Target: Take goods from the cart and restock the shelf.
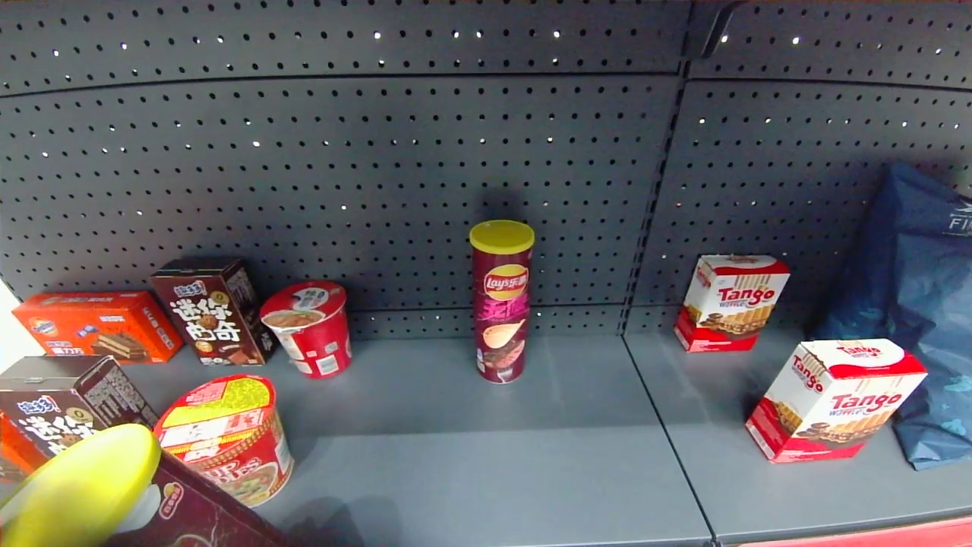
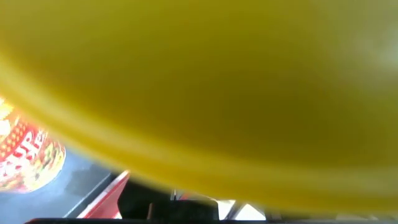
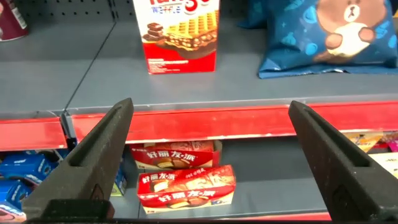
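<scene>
A chip can (image 1: 99, 494) with a yellow lid and dark maroon body hangs tilted over the shelf's front left corner. Its lid (image 2: 217, 81) sits right in front of the left wrist camera, held by my left gripper, whose fingers are hidden. A matching chip can (image 1: 501, 300) stands upright at the back middle of the grey shelf (image 1: 486, 456). My right gripper (image 3: 211, 162) is open with nothing between its fingers. It hovers before the shelf's red front strip (image 3: 205, 127), facing a wafer box (image 3: 181, 34).
On the left stand two noodle cups (image 1: 228, 437) (image 1: 310, 327), brown boxes (image 1: 213, 310) (image 1: 61, 406) and an orange box (image 1: 99, 325). On the right are wafer boxes (image 1: 730, 302) (image 1: 834, 399) and a blue bag (image 1: 919, 304). A lower shelf holds red cake boxes (image 3: 186, 186).
</scene>
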Motion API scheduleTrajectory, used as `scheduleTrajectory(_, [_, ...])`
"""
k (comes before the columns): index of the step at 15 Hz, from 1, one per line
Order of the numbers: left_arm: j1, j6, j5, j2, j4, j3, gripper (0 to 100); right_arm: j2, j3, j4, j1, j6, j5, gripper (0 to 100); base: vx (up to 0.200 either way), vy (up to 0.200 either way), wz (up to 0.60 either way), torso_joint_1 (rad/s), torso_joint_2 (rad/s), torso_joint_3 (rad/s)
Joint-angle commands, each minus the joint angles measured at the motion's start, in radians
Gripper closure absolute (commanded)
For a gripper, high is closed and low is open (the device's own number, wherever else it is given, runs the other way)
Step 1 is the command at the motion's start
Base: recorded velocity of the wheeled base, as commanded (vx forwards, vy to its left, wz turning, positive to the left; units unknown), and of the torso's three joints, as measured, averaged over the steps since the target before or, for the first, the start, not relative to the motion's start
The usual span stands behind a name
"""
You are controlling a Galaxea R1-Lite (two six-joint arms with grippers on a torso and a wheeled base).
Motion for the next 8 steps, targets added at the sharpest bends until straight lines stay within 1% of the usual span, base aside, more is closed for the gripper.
scheduleTrajectory(1, [0.002,0.000,0.000,-0.001,-0.001,0.004,100,0.000,0.000,0.000,0.000,0.000,0.000,0,0.000,0.000,0.00,0.000,0.00,0.000])
scheduleTrajectory(5, [0.003,-0.001,0.003,-0.001,-0.001,0.004,100,0.000,0.000,0.000,0.000,0.000,0.000,0,0.000,0.000,0.00,0.000,0.00,0.000])
scheduleTrajectory(8, [0.003,-0.001,0.005,-0.003,-0.001,0.004,100,0.000,0.000,0.000,0.000,-0.002,0.000,0,0.000,0.000,0.60,0.001,0.00,0.004])
